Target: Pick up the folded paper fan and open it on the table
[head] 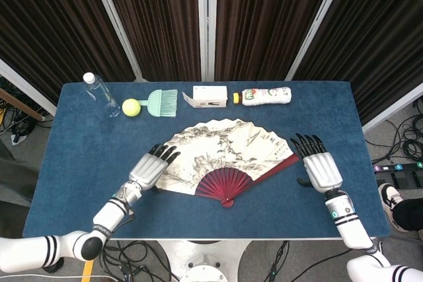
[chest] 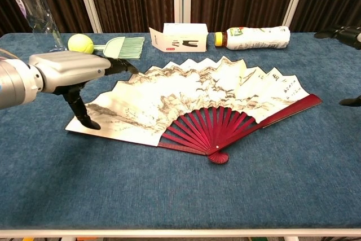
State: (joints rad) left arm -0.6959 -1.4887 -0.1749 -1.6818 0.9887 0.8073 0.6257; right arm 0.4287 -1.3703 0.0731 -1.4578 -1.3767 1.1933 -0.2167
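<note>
The paper fan (head: 223, 152) lies spread open and flat on the blue table (head: 79, 156), with an ink landscape on its leaf and red ribs (chest: 213, 127) meeting at a pivot near the front. My left hand (head: 151, 168) hovers at the fan's left end with fingers stretched out over the leaf. In the chest view the left hand's (chest: 67, 71) thumb points down to the fan's left edge. My right hand (head: 320, 168) is to the right of the red end rib, fingers apart, clear of the fan. Only its fingertips (chest: 345, 32) show at the chest view's right edge.
Along the far side stand a clear water bottle (head: 100, 94), a yellow ball (head: 131, 107), a green brush (head: 162, 102), a white box (head: 209, 95) and a drink bottle lying on its side (head: 266, 96). Dark curtains hang behind the table.
</note>
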